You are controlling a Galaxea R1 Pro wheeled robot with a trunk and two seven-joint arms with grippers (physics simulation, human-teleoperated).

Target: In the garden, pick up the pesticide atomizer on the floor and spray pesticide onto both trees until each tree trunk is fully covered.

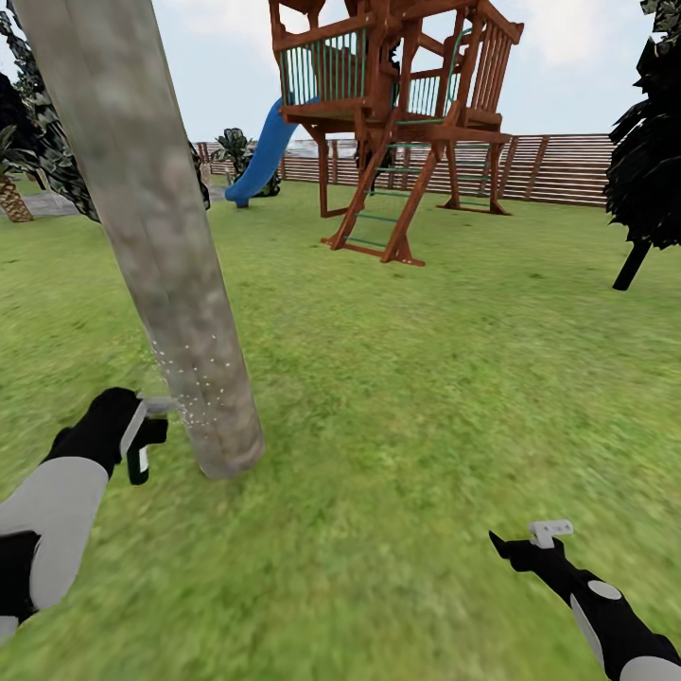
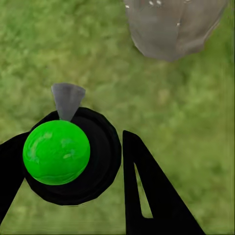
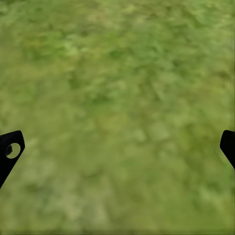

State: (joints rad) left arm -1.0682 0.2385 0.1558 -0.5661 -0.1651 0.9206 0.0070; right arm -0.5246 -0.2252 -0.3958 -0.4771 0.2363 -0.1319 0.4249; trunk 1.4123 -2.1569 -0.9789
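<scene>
Landmark: tree trunk (image 1: 161, 236), a thick mottled grey-tan column leaning across the head view, its foot on the grass (image 1: 407, 397).
Left gripper (image 1: 142, 435): just beside the trunk's base, its black fingers (image 2: 147, 196) clamped on either side of the pesticide atomizer (image 2: 73, 156).
Pesticide atomizer: off the ground in the left gripper; in the left wrist view a round dark body with a bright green top and a grey nozzle toward the trunk's foot (image 2: 171, 29).
Spray: fine white specks on the trunk's lower part, close to the nozzle.
Right gripper (image 1: 530, 544): well apart from the trunk, low over grass, jaws spread wide and holding nothing.
Behind the trunk: wooden play tower (image 1: 397, 113) with a blue slide (image 1: 260, 156), then a slatted fence (image 1: 567, 170).
</scene>
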